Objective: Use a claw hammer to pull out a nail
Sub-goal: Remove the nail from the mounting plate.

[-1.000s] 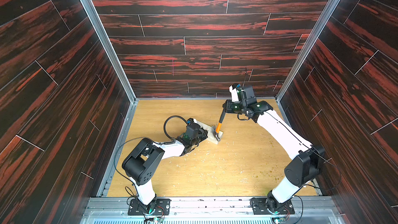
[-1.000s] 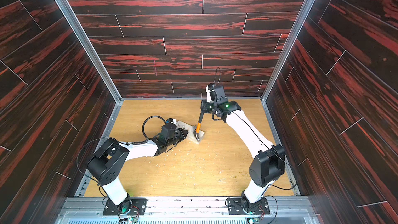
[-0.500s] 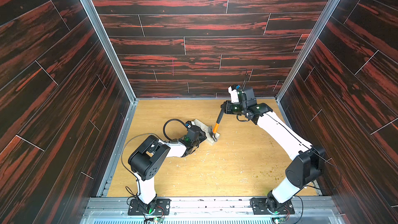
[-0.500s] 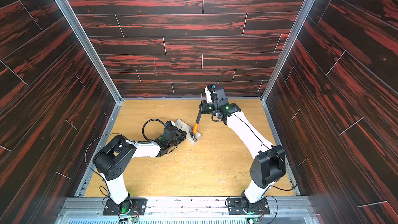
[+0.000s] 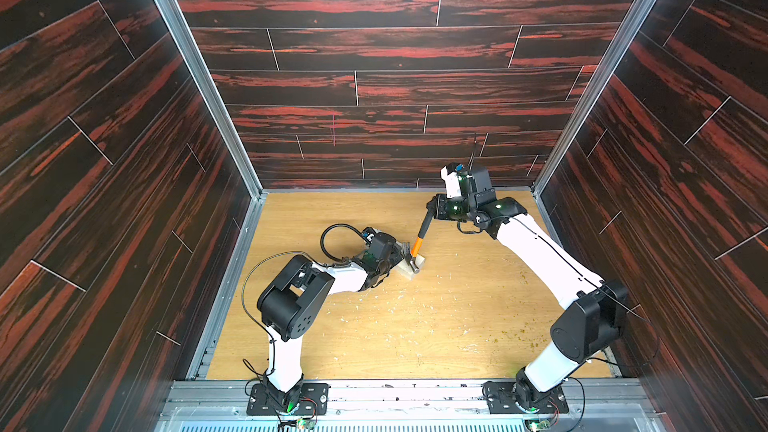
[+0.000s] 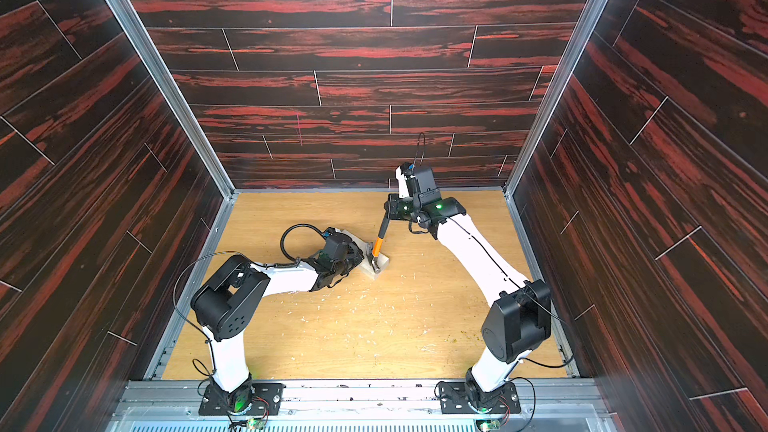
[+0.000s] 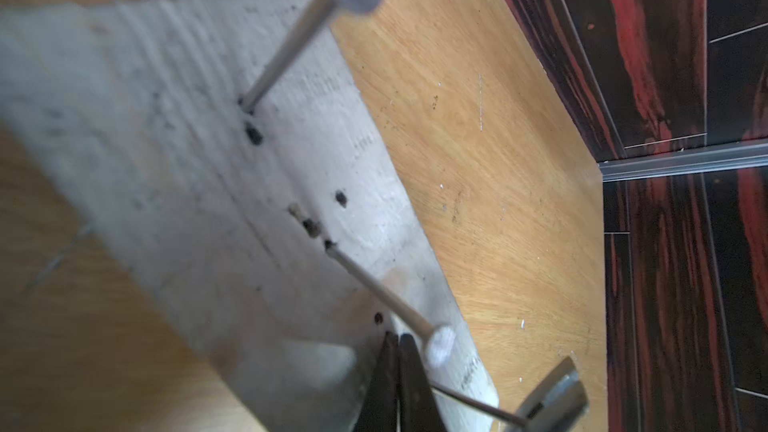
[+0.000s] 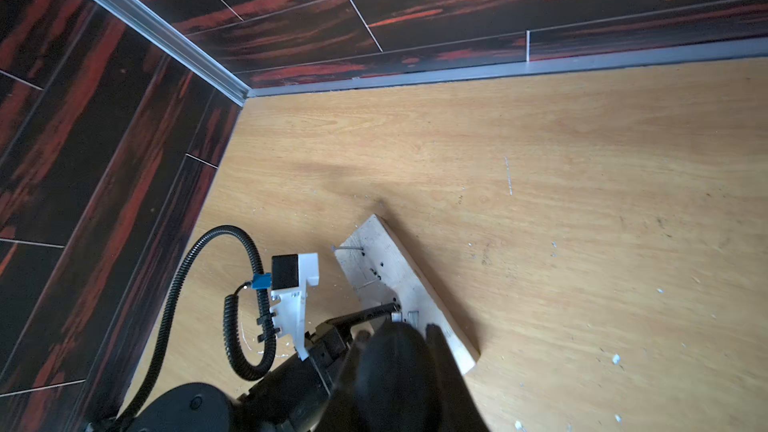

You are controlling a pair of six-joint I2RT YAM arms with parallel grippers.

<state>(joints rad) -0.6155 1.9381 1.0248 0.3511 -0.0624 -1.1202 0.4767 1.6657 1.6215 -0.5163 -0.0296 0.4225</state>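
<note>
Tan surface [image 5: 436,326], dark red walls [image 5: 374,47]: we log a wood block [image 8: 399,276] at centre, its nails [image 7: 286,47] not yet drawn, the claw hammer [image 5: 417,243] head-down on its right end in clenched right jaws, left jaws clenched empty on the block.

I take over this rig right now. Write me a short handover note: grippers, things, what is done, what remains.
Left gripper: shut, holding nothing, tips down at the wooden block, apparently pinning it.
Right gripper: shut on the hammer, at the black handle's end.
Things: block lies flat on the table; hammer head rests at one end of it. A nearer nail and a farther nail stand in the block; a third thin shaft runs toward the hammer head.
Done: hammer grasped, brought to the block.
Left: the pull. Whether the claw hooks the third shaft I cannot tell; check, then lever.
</note>
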